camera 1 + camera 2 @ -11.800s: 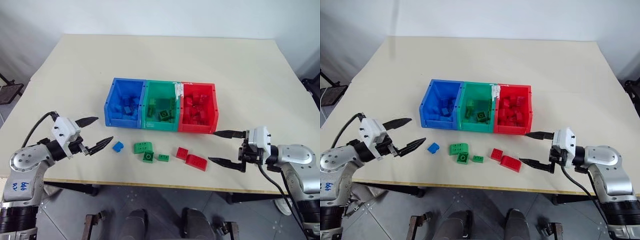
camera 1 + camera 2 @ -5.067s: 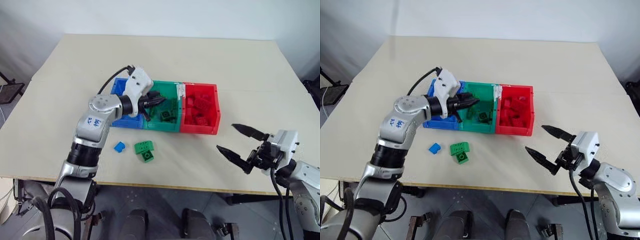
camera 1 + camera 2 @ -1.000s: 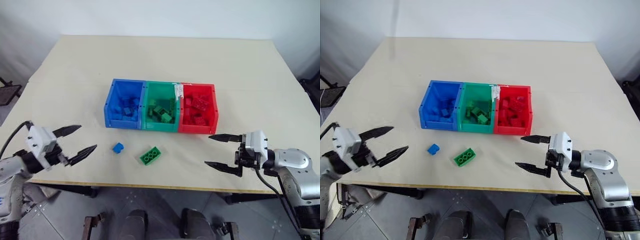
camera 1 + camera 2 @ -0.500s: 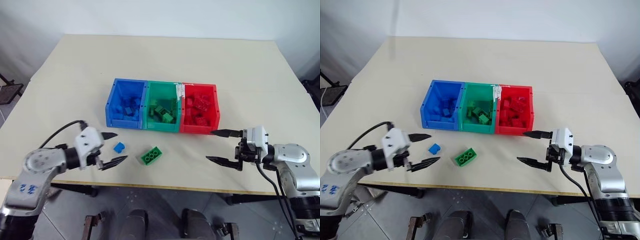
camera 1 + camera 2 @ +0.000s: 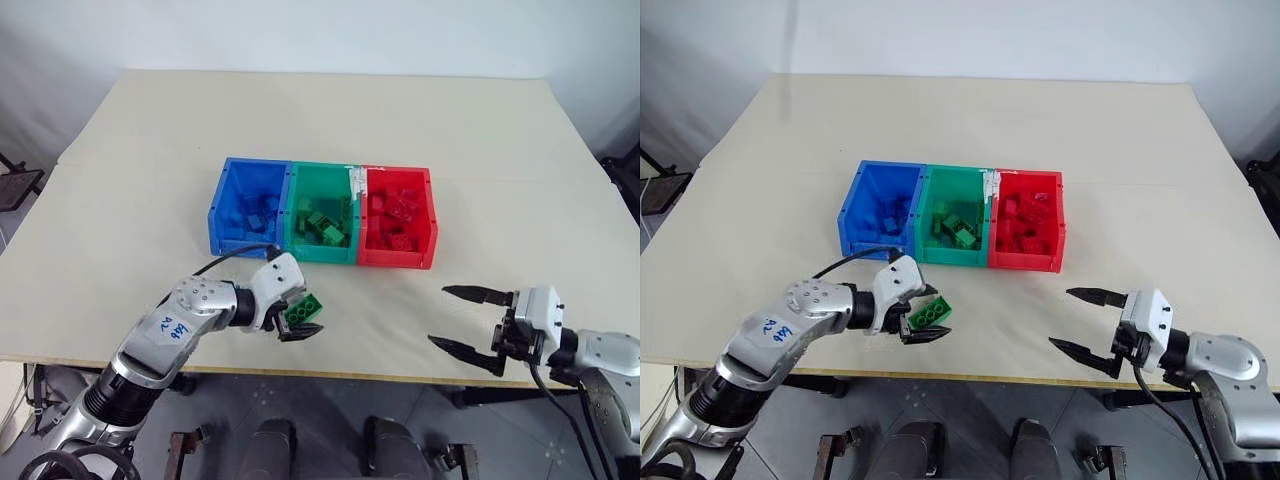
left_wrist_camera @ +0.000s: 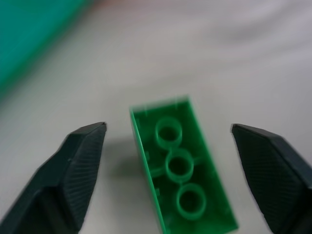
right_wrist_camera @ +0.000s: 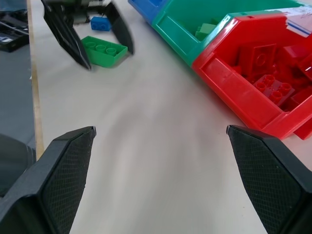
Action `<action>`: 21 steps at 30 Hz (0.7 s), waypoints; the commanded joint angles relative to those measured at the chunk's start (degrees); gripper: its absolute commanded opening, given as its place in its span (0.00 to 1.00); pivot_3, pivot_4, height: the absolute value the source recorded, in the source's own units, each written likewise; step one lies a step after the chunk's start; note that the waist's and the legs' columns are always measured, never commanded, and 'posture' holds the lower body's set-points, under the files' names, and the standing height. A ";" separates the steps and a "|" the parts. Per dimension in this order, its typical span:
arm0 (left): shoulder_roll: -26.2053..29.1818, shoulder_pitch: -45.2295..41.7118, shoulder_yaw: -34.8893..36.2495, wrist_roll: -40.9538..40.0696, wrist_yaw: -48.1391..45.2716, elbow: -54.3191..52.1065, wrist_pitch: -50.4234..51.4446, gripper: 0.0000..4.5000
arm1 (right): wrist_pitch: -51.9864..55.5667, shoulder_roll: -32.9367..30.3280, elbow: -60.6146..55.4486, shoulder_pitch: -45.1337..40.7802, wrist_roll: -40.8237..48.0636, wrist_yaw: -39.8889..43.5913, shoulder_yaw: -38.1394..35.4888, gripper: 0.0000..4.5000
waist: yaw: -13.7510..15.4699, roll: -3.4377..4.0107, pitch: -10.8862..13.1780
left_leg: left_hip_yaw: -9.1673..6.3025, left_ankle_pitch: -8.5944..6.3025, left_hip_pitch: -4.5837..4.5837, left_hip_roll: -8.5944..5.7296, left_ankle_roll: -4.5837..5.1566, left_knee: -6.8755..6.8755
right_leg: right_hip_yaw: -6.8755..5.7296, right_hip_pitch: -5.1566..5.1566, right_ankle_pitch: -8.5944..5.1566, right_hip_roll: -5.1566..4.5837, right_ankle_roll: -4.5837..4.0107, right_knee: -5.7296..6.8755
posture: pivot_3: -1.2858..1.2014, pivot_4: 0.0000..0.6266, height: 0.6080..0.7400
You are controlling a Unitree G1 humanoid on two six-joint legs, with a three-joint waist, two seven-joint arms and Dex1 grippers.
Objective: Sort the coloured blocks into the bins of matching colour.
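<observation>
Nearest the table's front edge, on the right, the right gripper was held just above the surface with its jaws spread wide and nothing between them; it was pointed left, well apart from every block.

Further left, near the front edge, the left gripper was lowered onto the green block. The block was lying flat on the table, underside up, with its hollow tubes showing in the left wrist view. It was seen between the two fingers, a clear gap left on each side, so the jaws were open around it and no contact could be made out. In the right wrist view the same block was seen straddled by the left gripper's fingertips.

Just beyond the left gripper, a small blue block was lying on the table, made out past the fingers in the right wrist view.

Farther back, mid-table, the three joined bins were standing in a row: blue bin on the left, green bin in the middle, red bin on the right. Blocks of the matching colour were seen inside each. The green block lay near and slightly left of the green bin's front wall.
</observation>
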 commanded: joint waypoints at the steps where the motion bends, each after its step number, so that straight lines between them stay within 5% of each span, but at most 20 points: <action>1: 2.41 -0.23 -1.11 1.03 -2.38 -0.29 -1.04 0.65 | 0.18 0.17 -2.98 1.21 1.41 -1.13 -1.65 1.00 | -0.05 0.00 0.00 | 0.00 0.00 0.01 0.00 0.00 0.00 | 0.01 0.00 0.00 0.00 0.00 0.00 | 0.52 0.24 1.00; 6: 1.90 -0.37 -0.19 0.04 -4.71 0.61 -4.95 0.33 | -0.21 -0.15 -2.88 1.90 1.16 -1.47 -1.85 1.00 | -0.01 0.00 0.00 | 0.00 0.00 0.01 0.00 0.00 -0.02 | 0.01 0.00 0.00 0.00 0.00 -0.03 | 0.52 0.24 1.00; 9: 0.10 -2.50 4.18 -4.13 -9.01 2.26 -10.29 0.33 | 0.40 0.42 -3.95 3.24 2.15 -2.99 -3.41 1.00 | 0.13 0.00 0.00 | 0.00 0.00 0.00 0.01 0.00 -0.02 | 0.00 0.00 0.00 0.00 0.00 -0.03 | 0.52 0.24 1.00; 21: -10.80 -24.57 8.04 5.36 -3.99 38.05 -31.02 0.33 | -1.83 11.79 -7.38 1.64 0.76 -19.48 -5.75 1.00 | 0.09 -0.04 0.01 | -0.04 0.04 -0.03 -0.04 -0.03 0.00 | -0.06 -0.01 0.01 0.00 0.02 0.01 | 0.52 0.24 1.00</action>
